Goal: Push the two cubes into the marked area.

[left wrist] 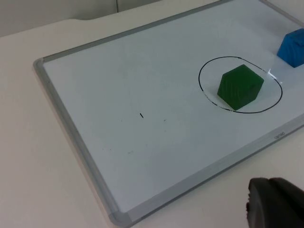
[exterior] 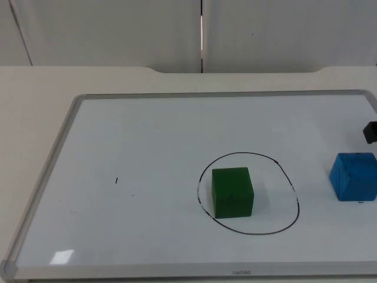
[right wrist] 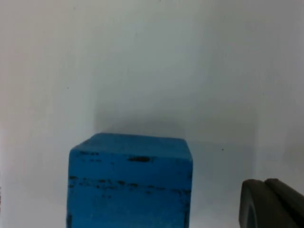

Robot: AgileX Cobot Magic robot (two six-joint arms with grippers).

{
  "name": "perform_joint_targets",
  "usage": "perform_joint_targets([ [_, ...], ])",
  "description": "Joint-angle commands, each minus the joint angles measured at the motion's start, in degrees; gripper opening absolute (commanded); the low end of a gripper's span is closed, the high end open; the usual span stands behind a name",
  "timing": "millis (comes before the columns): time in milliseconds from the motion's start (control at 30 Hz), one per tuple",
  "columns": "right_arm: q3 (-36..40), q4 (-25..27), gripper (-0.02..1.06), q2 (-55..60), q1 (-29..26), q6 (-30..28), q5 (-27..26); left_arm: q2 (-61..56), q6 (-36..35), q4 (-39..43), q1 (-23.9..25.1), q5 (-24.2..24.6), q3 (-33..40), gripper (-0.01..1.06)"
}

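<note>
A green cube (exterior: 232, 192) rests on the whiteboard (exterior: 147, 147) inside the hand-drawn black circle (exterior: 247, 193), toward the circle's left side. It also stands within the ring in the left wrist view, green cube (left wrist: 240, 87). A scuffed blue cube (exterior: 353, 176) sits outside the circle at the board's right edge, and appears as the blue cube (left wrist: 292, 46) and, up close, the blue cube (right wrist: 130, 180). A black part of my right gripper (exterior: 370, 131) shows just behind the blue cube; the right gripper (right wrist: 271, 204) is close beside it. My left gripper (left wrist: 275, 203) waits off the board's near edge.
The whiteboard's grey frame (exterior: 44, 177) is raised slightly above the white table (exterior: 35, 88). A small black tick mark (exterior: 116, 180) is on the board's left half. The grey partition wall (exterior: 118, 29) closes the back.
</note>
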Motion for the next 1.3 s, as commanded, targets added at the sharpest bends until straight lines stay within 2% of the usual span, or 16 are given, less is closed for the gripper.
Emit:
perform_joint_targets([
  [0,-0.2,0.3,0.0,-0.3,-0.3,-0.3,-0.5,-0.2,-0.3,0.0,0.0,-0.3,0.3,0.0],
  [367,-0.2,0.3,0.0,3.6,0.4,-0.3,0.5,-0.2,-0.3,0.0,0.0,-0.3,0.3,0.0],
  [767,-0.2,0.2,0.0,3.8,5.2,-0.3,-3.2,-0.2,-0.3,0.0,0.0,-0.3,0.3,0.0],
  [1267,-0.2,0.6,0.0,3.8,5.2,0.4,-2.5,-0.2,-0.3,0.0,0.0,-0.3,0.3,0.0],
])
